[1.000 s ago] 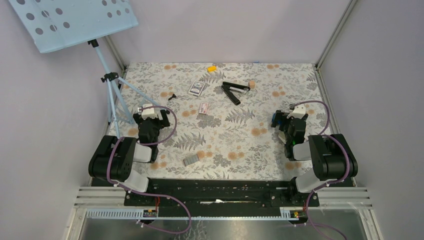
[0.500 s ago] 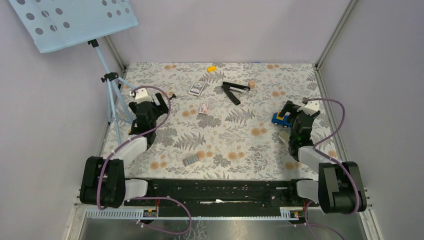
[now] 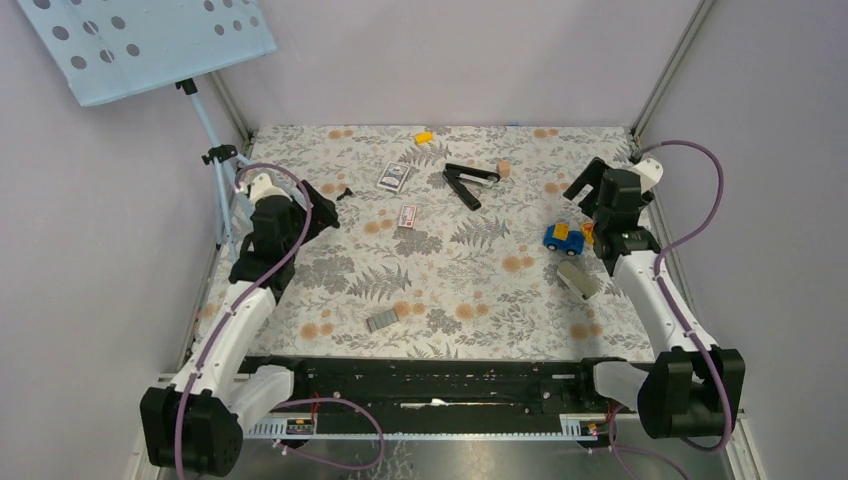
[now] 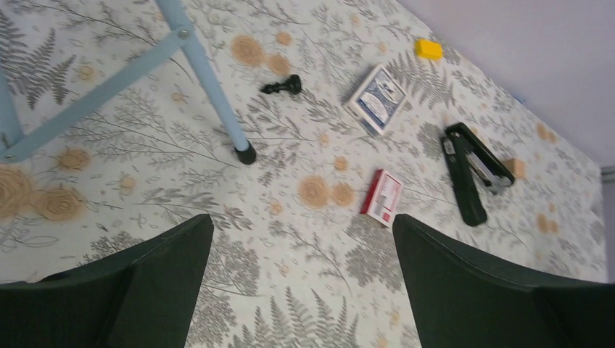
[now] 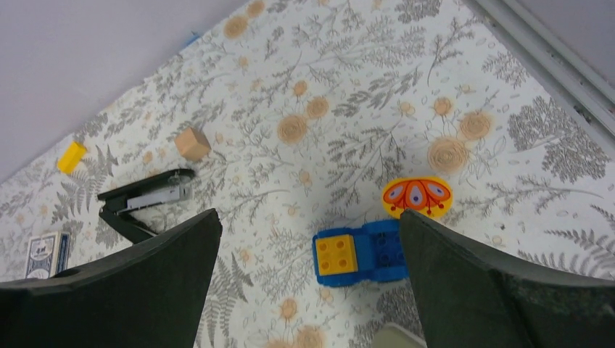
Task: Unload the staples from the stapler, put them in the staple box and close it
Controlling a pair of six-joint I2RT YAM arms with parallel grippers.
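Floral-printed table cover (image 3: 450, 290): bears all items. Black left gripper (image 4: 301, 221) and black right gripper (image 5: 308, 217): jaws spread wide, holding nothing, at opposite sides. Slim black hinged stapler (image 3: 468, 182): far centre, splayed in a V, apart from both.

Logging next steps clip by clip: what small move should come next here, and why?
Probably swing the right gripper left toward the stapler. It lies hinged open and untouched, and this gripper's jaws stand open and empty, well short of it.
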